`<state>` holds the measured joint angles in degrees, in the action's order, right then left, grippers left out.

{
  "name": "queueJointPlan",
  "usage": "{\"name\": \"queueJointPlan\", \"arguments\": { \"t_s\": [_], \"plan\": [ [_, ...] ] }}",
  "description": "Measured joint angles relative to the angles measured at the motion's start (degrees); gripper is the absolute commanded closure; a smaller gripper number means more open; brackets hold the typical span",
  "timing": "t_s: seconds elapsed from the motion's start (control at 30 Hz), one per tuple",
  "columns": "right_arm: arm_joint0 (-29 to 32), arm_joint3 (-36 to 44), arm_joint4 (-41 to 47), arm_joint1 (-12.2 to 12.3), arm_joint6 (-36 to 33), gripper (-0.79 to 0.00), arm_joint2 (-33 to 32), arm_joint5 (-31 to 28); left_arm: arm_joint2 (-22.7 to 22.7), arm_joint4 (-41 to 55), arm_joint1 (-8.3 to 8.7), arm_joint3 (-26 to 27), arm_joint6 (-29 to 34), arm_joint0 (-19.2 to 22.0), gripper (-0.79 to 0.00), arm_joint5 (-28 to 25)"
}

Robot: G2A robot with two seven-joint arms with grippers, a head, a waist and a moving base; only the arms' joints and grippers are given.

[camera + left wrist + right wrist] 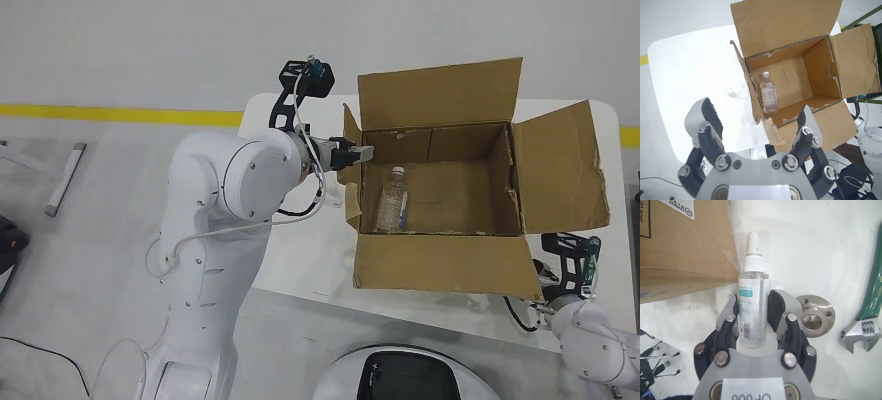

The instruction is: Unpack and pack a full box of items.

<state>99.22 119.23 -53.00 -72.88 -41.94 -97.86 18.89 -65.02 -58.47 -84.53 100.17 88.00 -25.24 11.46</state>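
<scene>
White table [300, 270] on a grey floor [120, 60] with a yellow line [100, 114]. We list:
- Cardboard box [440, 265], flaps spread, on the table's right half.
- Water bottle [392, 198], lying inside the box along its left wall.
- Left gripper [755, 105], jaws released and wide apart, above the table near the box's left flap.
- Right gripper [755, 296], jaws closing around a spray bottle [753, 317] lying at the box's outer corner.
- Flange [814, 318] and wrench [866, 321], on the table beside the spray bottle.

place: robot lab or workshop hall, not a home
floor: smooth grey floor [120, 60] with a yellow line [120, 114] marked across it
furniture: plain white table [687, 66], green metal frame [857, 20] behind it
tools: wrench [869, 306] and steel flange [814, 318] lying on the table
other: worn cardboard box [440, 95], loose cables [853, 178]
</scene>
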Motion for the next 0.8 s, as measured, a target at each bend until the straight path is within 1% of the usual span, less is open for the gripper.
{"name": "queueJointPlan", "arguments": {
  "t_s": [0.03, 0.1, 0.13, 0.17, 0.2, 0.23, 0.27, 0.47, 0.6, 0.7, 0.8],
  "plan": [
    [-0.09, 0.05, -0.10, 0.01, -0.05, -0.342, 0.15, 0.12, 0.00, 0.00, 0.00, 0.00, 0.00, 0.00, -0.785, 0.00],
    [-0.21, 0.11, -0.29, 0.02, -0.10, -0.283, 0.32, 0.24, 0.00, 0.00, 0.00, 0.00, 0.00, 0.00, -0.785, 0.00],
    [-0.27, 0.13, -0.48, 0.03, -0.11, -0.268, 0.39, 0.33, 0.00, 0.00, 0.00, 0.00, 0.00, 0.00, -0.785, 0.00],
    [-0.30, 0.13, -0.63, 0.05, -0.12, -0.212, 0.44, 0.40, 0.00, 0.00, 0.00, 0.00, 0.00, 0.00, -0.785, 0.00],
    [-0.33, 0.13, -0.78, 0.06, -0.14, -0.114, 0.49, 0.47, 0.00, 0.00, 0.00, 0.00, 0.00, 0.00, -0.785, 0.00],
    [-0.37, 0.14, -0.89, 0.06, -0.17, -0.068, 0.53, 0.56, 0.00, 0.00, 0.00, 0.00, 0.00, 0.00, -0.785, 0.00],
    [-0.39, 0.17, -0.91, 0.07, -0.17, 0.000, 0.54, 0.65, 0.00, 0.00, 0.00, 0.00, 0.00, 0.00, -0.785, 0.00],
    [0.41, 1.71, -0.19, 0.09, -0.02, 0.000, -0.35, 1.10, 0.00, 0.00, 0.00, 0.00, 0.00, 0.00, -0.785, 0.00],
    [1.48, 3.11, 2.18, 0.07, 0.46, 0.000, -2.12, 1.05, 0.00, 0.00, 0.00, 0.00, 0.00, 0.00, -0.785, 0.00],
    [2.69, 4.61, 5.93, -0.01, 1.19, 0.000, -4.51, 0.48, 0.00, 0.00, 0.00, 0.00, 0.00, 0.00, -0.785, 0.00],
    [4.51, 6.66, 11.51, -0.14, 2.61, 0.000, -8.54, -0.70, 0.00, 0.00, 0.00, 0.00, 0.00, 0.00, -0.785, 0.00]
  ]
}}
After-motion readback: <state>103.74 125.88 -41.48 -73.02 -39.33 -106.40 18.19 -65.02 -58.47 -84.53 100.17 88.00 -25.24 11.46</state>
